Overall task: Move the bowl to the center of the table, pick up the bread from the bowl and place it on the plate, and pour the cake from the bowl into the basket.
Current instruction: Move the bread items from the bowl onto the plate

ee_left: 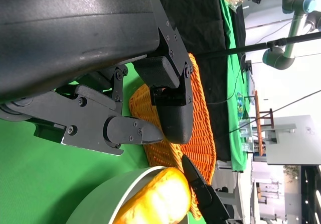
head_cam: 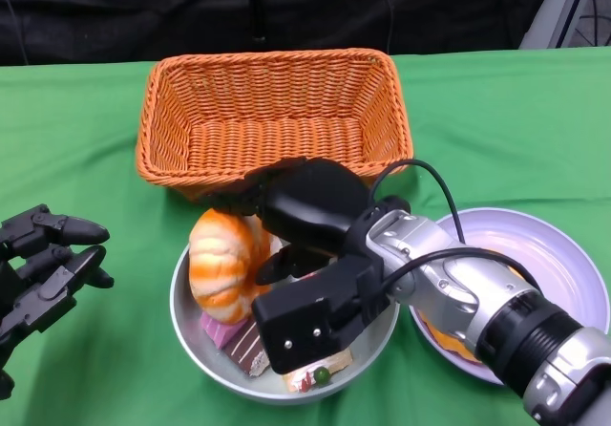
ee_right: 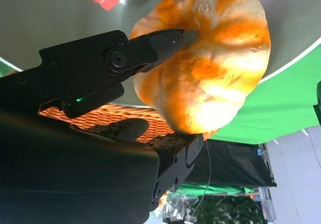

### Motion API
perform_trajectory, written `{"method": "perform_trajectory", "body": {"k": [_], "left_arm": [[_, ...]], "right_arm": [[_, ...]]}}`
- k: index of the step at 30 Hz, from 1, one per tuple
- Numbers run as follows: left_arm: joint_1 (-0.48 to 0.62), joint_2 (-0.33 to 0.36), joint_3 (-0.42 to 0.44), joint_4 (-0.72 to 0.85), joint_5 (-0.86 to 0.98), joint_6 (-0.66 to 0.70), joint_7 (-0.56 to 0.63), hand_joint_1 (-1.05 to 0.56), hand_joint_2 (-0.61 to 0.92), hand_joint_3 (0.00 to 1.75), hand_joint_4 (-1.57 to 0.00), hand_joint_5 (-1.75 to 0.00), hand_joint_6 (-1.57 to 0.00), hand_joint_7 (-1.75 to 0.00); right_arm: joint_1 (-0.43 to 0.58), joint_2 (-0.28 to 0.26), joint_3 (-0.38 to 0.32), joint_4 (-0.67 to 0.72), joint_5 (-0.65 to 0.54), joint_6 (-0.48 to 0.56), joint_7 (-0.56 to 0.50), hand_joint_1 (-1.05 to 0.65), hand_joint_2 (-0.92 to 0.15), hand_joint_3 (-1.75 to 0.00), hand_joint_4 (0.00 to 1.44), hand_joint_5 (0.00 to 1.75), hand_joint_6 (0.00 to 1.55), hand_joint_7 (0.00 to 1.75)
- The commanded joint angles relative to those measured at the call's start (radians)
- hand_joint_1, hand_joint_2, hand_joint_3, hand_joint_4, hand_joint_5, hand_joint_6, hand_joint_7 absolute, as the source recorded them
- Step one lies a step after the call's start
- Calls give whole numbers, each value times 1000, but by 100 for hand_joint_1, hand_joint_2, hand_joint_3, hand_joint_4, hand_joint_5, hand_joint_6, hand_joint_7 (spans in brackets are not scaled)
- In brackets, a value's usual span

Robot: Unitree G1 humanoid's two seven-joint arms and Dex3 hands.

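A: What is seen from the head view?

B: A grey bowl (head_cam: 187, 323) is set near the front edge of the green table (head_cam: 86, 139), just in front of an orange wicker basket (head_cam: 273, 118); a striped orange bread (head_cam: 223, 262) is lodged against the bowl's left wall, with cake slices (head_cam: 239, 342) lying beside and below it; a pale plate (head_cam: 554, 254) is placed just to the right of the bowl, toward the front right corner, with something orange on it, largely hidden by the forearm. The right hand (head_cam: 296, 218) is reached over the bowl, and its fingers are open around the bread. The left hand (head_cam: 43, 264) is kept apart near the left edge; its fingers are closed and nothing is held.

A: And from the right wrist view?

B: The bread (ee_right: 205, 68) is shown close up; one black finger (ee_right: 165, 40) is pressed against its crust and another is tucked under it, but it is not yet gripped; the bowl's rim (ee_right: 296, 58) and the basket's weave (ee_right: 120, 116) are seen behind.

A: And the left wrist view?

B: The left hand's fingers (ee_left: 170, 113) are held close together over the green cloth, touching nothing; the basket (ee_left: 200, 138) is seen beyond them; the bread (ee_left: 155, 204) is seen over the bowl's edge (ee_left: 100, 204), with a dark fingertip of the right hand (ee_left: 198, 191) against it.
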Motion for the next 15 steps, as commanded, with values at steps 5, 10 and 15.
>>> {"method": "perform_trajectory", "body": {"k": [5, 10, 15], "left_arm": [[-13, 14, 3, 10, 10, -13, 10, -13, 92, 31, -79, -131, -87, -92], [-11, 14, 4, 4, 6, 1, 12, -17, 92, 26, -80, -132, -87, -90], [-9, 15, 7, -1, 0, 4, 8, -17, 92, 25, -80, -133, -87, -88]], "right_arm": [[13, 11, 12, 51, -35, -30, -188, -39, -86, 0, 77, 12, 70, 6], [5, 20, 24, 98, -62, -54, -322, -31, -87, 0, 96, 20, 91, 10], [-3, 29, 36, 145, -75, -79, -436, -30, -84, 0, 62, 111, 86, 37]]}}
